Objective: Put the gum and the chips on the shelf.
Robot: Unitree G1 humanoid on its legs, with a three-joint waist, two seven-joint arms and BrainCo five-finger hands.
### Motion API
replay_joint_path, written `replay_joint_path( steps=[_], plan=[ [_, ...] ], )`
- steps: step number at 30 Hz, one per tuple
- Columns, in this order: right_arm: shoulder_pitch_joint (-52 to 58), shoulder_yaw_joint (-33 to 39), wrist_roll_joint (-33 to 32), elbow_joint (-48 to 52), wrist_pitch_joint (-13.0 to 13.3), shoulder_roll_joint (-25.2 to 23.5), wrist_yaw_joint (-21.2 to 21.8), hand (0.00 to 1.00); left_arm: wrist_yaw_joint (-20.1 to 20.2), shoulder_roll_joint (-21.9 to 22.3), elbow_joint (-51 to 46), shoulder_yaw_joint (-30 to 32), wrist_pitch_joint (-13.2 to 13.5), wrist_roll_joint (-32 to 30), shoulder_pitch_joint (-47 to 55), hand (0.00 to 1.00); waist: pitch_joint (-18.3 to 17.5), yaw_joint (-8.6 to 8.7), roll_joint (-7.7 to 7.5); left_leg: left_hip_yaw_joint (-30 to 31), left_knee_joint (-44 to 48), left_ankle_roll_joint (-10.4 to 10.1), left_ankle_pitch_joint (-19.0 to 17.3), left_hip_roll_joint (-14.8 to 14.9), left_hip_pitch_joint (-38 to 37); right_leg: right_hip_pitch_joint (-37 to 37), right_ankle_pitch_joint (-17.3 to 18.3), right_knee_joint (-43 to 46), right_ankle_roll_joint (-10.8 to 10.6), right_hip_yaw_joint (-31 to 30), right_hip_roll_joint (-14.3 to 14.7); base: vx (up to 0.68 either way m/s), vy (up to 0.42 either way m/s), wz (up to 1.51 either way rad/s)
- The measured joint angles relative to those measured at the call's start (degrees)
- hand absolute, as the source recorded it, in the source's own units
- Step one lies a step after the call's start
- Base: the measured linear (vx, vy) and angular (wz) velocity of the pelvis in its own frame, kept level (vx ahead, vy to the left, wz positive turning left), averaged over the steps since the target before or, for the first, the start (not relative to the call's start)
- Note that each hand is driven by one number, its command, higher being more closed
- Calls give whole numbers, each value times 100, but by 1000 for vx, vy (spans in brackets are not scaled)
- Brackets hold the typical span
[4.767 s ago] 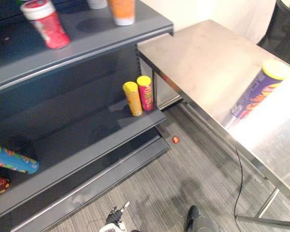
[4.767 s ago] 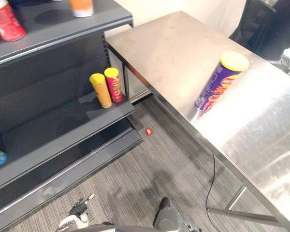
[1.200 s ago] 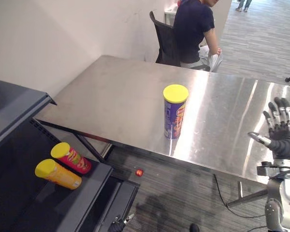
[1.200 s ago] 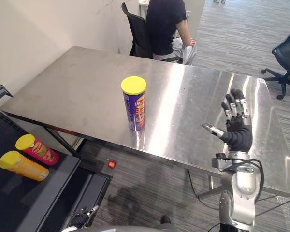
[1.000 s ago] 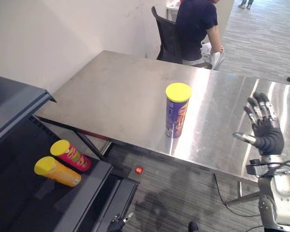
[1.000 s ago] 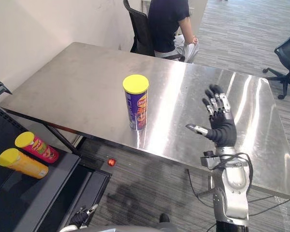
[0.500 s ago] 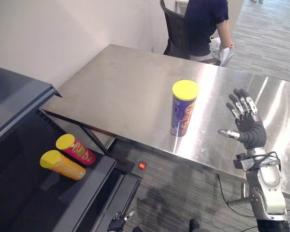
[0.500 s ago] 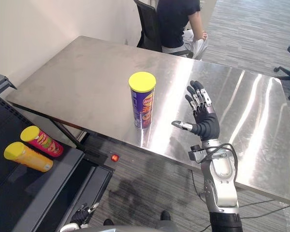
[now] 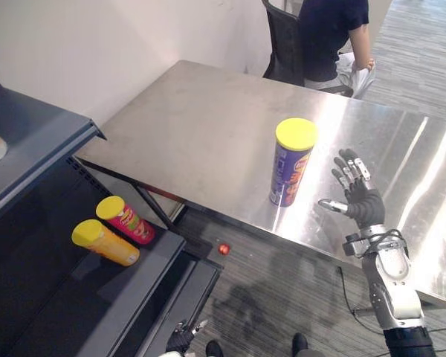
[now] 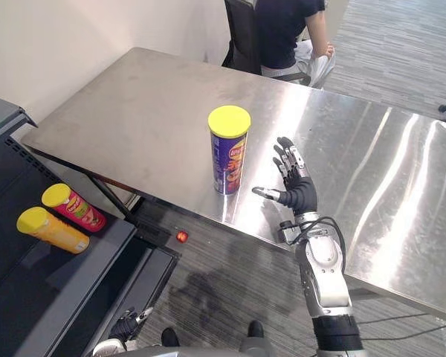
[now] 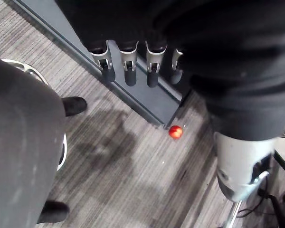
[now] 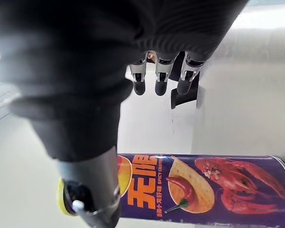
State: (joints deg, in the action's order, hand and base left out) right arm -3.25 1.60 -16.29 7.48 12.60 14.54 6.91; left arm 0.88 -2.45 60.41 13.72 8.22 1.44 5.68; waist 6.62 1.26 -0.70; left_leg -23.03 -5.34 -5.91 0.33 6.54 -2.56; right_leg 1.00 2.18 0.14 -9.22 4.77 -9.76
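A purple chips can [image 9: 291, 164] with a yellow lid stands upright near the front edge of the steel table [image 9: 201, 119]. My right hand [image 9: 359, 200] is open just right of the can, palm towards it, with a short gap between them. In the right wrist view the can [image 12: 204, 185] lies by the thumb. My left hand [image 9: 181, 341] hangs low over the floor, and its fingers [image 11: 128, 69] are relaxed and hold nothing.
The dark shelf [image 9: 141, 275] at the left holds a yellow can [image 9: 104, 242] and a red can [image 9: 125, 220] on its lower board. A small red ball [image 9: 224, 248] lies on the floor. A person [image 9: 334, 33] sits on a chair behind the table.
My right hand has come up and moved left to just beside the purple can. The whole picture has shifted as the camera turned from the shelf to the table.
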Motion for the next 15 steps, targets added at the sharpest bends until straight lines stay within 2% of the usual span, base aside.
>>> replay_joint_path(
  steps=[8,11,15],
  plan=[
    [-337,-231,5,-341,-11,-4,-25,0,-7,-9,2,0,-2,1,-44,0,48,-35,-14,15,0,10,22,1,39,29,0,4,0,15,3,-1,-2,1],
    [-404,-243,6,-393,-50,-4,-38,0,-7,-9,-2,-2,0,3,-100,0,110,-127,-19,27,0,11,27,1,43,26,0,4,0,27,3,0,0,0],
    [-703,-243,12,-549,-61,-4,-86,0,-10,-12,-12,0,2,11,-124,0,177,-139,-13,87,-2,18,50,-1,90,31,0,2,0,93,0,-2,-10,6]
  ],
)
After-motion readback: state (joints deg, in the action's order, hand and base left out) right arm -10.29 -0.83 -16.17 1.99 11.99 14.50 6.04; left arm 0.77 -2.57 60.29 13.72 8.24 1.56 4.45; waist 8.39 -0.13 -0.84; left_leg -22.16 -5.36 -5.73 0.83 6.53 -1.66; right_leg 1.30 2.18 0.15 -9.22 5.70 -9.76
